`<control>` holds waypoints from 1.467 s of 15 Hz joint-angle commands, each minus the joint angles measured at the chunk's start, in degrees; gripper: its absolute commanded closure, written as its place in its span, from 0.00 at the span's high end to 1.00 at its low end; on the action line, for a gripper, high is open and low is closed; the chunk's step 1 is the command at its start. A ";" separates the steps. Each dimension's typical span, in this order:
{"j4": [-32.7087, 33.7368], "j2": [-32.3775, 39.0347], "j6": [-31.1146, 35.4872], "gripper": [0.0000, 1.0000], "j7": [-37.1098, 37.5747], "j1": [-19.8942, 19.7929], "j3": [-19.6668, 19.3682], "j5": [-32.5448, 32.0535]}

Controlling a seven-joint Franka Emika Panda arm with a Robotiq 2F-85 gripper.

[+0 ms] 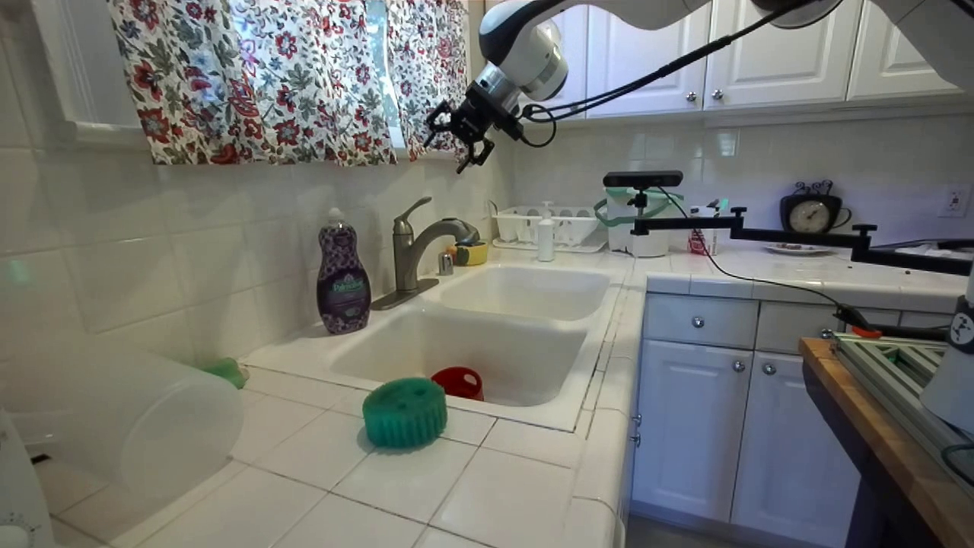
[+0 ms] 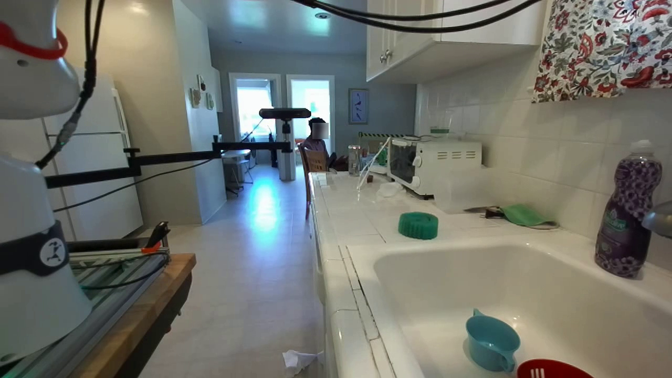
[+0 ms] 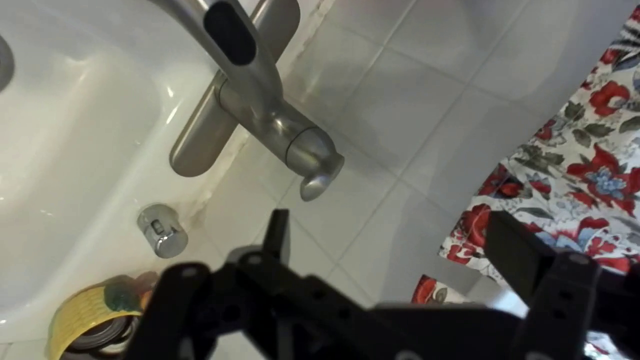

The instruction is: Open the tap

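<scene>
The tap (image 1: 409, 255) is brushed grey metal with an arched spout and a single lever, standing at the back of the sink in an exterior view. Its lever tilts upward. Only the spout tip (image 2: 660, 218) shows at the right edge in an exterior view. In the wrist view the tap (image 3: 260, 100) is at upper centre, with the lever end pointing toward the gripper. My gripper (image 1: 444, 156) is open and empty, above the tap and apart from it, close to the curtain. Its two fingers (image 3: 390, 220) are spread wide in the wrist view.
A purple soap bottle (image 1: 344, 281) stands beside the tap. A chrome cap (image 3: 162, 231) and a yellow holder (image 3: 82, 315) are on its far side. The floral curtain (image 1: 289, 84) hangs behind. The sink (image 1: 464, 335) holds a red cup (image 1: 459, 383) and a blue cup (image 2: 492, 342).
</scene>
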 commanded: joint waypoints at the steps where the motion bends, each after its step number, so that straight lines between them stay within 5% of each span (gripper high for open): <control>1: 8.52 6.03 -0.58 1.00 12.07 -0.32 -0.55 -4.35; 5: 10.57 7.49 -1.89 1.00 27.38 0.28 -2.65 -8.79; 6: 7.16 5.79 -0.16 1.00 20.36 0.10 -1.49 -6.61; 10: 8.04 6.02 -0.67 1.00 24.82 0.14 -2.00 -7.56; 22: 3.97 8.89 12.88 1.00 14.82 -3.07 6.36 -0.16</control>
